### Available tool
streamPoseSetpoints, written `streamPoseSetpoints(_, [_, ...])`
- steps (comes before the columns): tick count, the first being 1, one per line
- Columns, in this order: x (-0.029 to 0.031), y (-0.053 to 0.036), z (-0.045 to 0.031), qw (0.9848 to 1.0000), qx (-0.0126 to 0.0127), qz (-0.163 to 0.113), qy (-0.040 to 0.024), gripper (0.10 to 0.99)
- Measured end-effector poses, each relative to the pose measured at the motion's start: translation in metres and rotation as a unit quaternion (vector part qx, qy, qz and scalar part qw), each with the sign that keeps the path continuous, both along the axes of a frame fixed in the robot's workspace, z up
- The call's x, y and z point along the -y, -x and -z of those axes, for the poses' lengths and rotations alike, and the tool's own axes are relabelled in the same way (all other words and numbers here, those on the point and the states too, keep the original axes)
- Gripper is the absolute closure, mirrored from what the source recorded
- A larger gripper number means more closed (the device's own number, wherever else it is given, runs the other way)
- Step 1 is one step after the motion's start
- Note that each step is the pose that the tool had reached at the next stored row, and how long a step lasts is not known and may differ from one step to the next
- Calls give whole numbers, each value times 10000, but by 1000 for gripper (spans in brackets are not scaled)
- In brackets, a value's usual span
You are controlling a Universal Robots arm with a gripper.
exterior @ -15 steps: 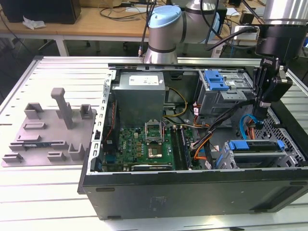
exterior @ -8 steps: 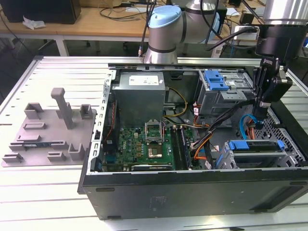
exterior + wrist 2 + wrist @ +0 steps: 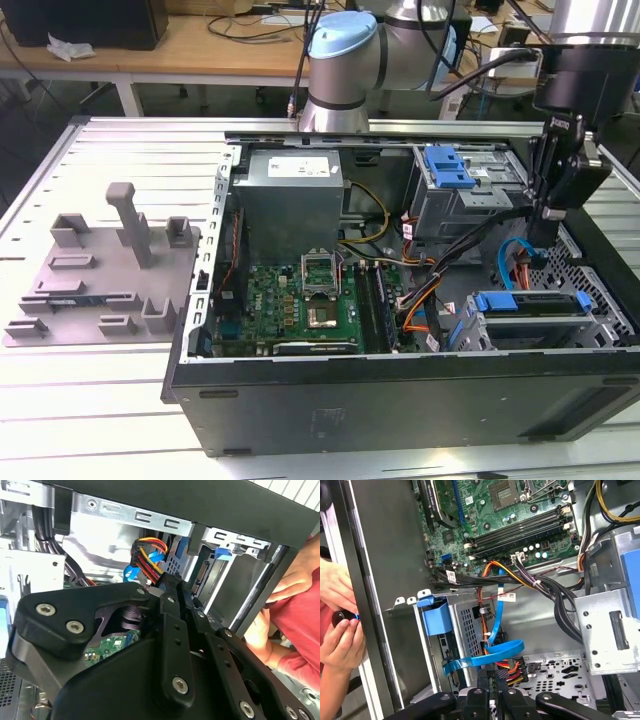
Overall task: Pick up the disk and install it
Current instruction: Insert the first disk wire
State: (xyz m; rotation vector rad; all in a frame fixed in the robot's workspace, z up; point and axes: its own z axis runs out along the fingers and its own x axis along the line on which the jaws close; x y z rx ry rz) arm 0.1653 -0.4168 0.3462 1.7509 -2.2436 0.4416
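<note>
Closest to my wrist cameras was the gripper's point(image 3: 173, 585) own black linkage, which blocked much of the second wrist view. Its fingers were nearly closed, most likely on something I could not make out between them.

In the exterior view the gripper point(image 3: 541, 238) hung inside the open computer case point(image 3: 400, 390), toward the exterior view's right, its tips just above a looping blue cable point(image 3: 515, 262). The disk point(image 3: 530, 304) lay near and below it, seated in the drive cage point(image 3: 600, 322) at the case's near corner. I could see its blue carrier rails and a dark strip between them; its label was hidden from me.

In the first wrist view the blue cable point(image 3: 485, 656) curled just beyond the gripper point(image 3: 492, 676). A person's hands point(image 3: 337, 630), partly cut off by the picture's edge and the case wall, pinched something small and dark that I could not identify. The motherboard point(image 3: 510, 525) lay farther off, also cut off at the edge.
</note>
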Motion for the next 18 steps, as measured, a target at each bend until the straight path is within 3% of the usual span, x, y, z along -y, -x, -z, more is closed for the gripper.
streamPoseSetpoints(1, [57, -1, -1, 10000, 0, 0, -17, 918])
streamPoseSetpoints(2, [105, -2, 0, 10000, 0, -1, -79, 918])
streamPoseSetpoints(8, [269, -11, -2, 9998, 0, -1, -221, 918])
streamPoseSetpoints(16, [388, -45, -7, 9992, 0, -5, -391, 918])
streamPoseSetpoints(18, [434, -45, -10, 9989, 0, -15, -475, 918])
